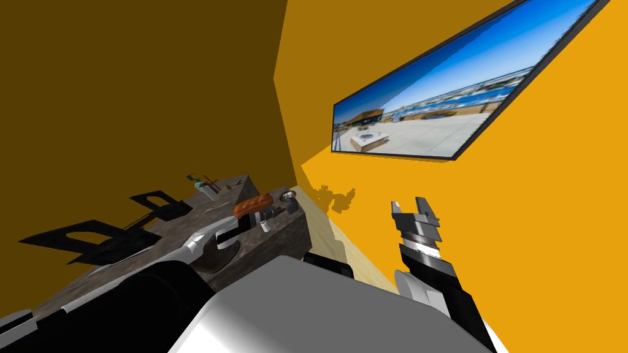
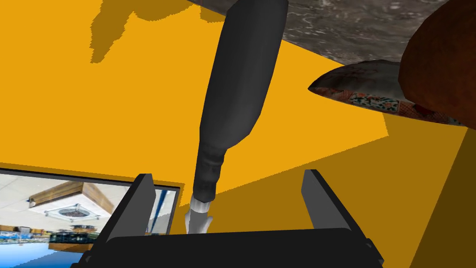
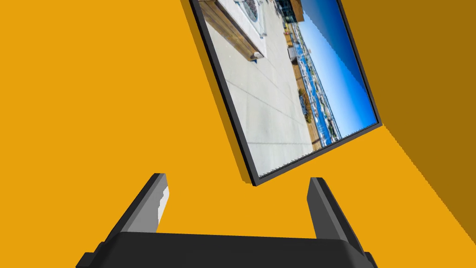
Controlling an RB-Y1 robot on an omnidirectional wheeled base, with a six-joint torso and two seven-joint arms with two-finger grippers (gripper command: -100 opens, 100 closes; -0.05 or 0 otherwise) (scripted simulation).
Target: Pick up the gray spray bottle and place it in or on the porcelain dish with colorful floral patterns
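Between spread left tool [image 2: 228, 177] fingers: dark grey spray bottle [image 2: 241, 79], pale nozzle

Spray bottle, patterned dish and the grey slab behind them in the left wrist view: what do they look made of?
Spray bottle: dark grey and smooth with a soft sheen, perhaps plastic; its nozzle is paler and looks glossier. Dish: red and blue floral pattern along the rim, fitting glazed ceramic, though no clear gloss shows. Slab: mottled grey with pale veins, stone-like and matte.
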